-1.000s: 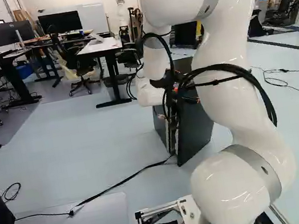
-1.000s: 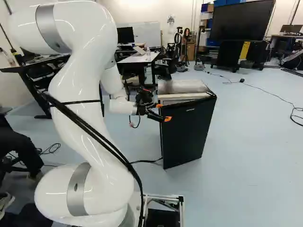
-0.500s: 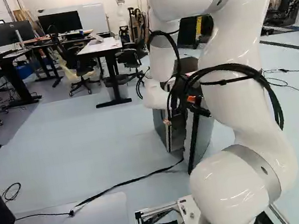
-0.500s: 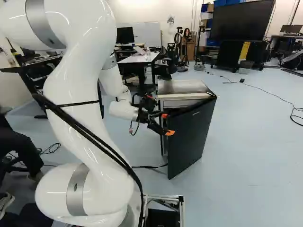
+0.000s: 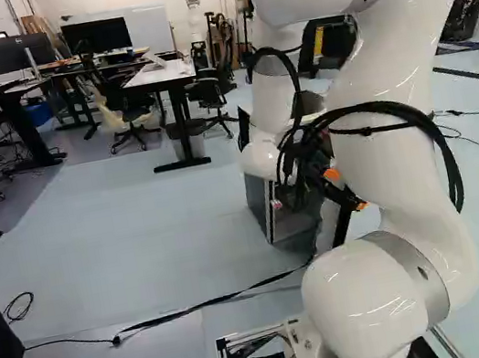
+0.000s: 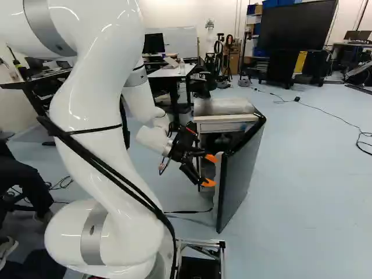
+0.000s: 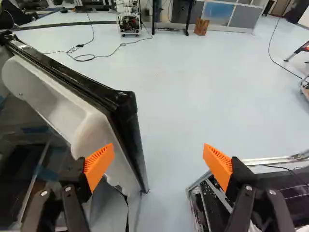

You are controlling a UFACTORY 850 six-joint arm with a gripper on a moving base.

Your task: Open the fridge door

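In the left base view my arm [image 5: 378,71] reaches across and hides much of the mini fridge [image 5: 258,202], which stands on the floor [image 5: 139,243] ahead of the base; I can only see its grey side and part of the front well. The right base view gives me the better read: the fridge door [image 6: 239,180] is already open, its free edge swung out toward the base, and the end effector [image 6: 210,170] sits low at the mouth of the cabinet, on the door's inner side. I judge it is there to push from within rather than pull, since nothing is being pinched. In the wrist view its fingers are spread wide, one orange pad [image 7: 99,164] right by the white door liner [image 7: 89,121], the other out past the door's edge. Whether that near pad actually touches, I cannot tell. The task looks mostly done to me; if I want a wider opening, I should sweep outward against the liner, gently, because a loose pad could slip off the edge.
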